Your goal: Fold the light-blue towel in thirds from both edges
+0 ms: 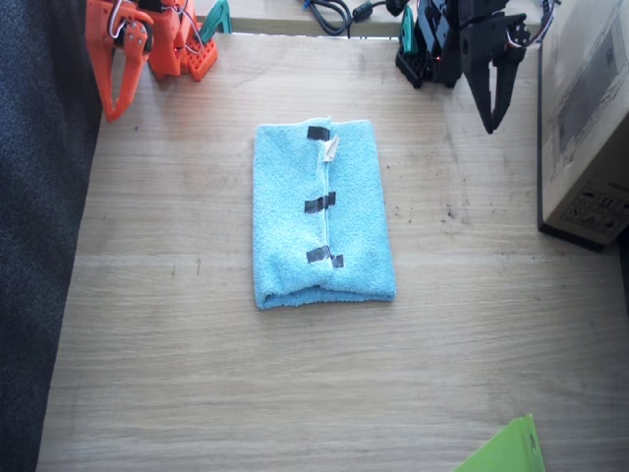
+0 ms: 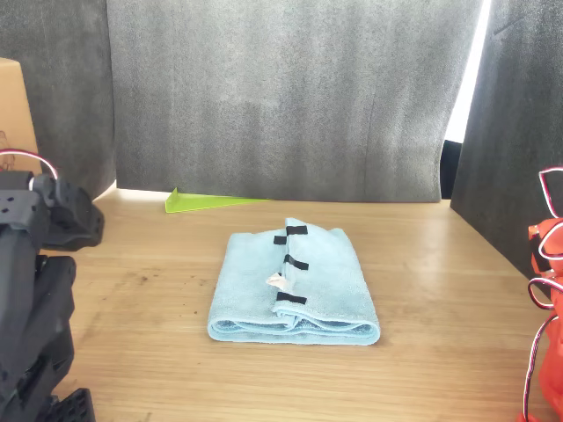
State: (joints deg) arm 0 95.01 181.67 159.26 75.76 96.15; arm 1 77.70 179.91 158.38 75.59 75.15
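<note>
We see the light-blue towel lying folded in thirds mid-desk, black tape strips along its top seam, while the orange right gripper and black left gripper hang apart from it, jaws closed on nothing.

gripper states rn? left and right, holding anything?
Left gripper: shut, holding nothing, parked away from the light-blue towel.
Right gripper: shut, holding nothing, also clear of the towel.

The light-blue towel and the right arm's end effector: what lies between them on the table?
Nothing: in the fixed view, only bare table separates the towel from the right end effector.
</note>
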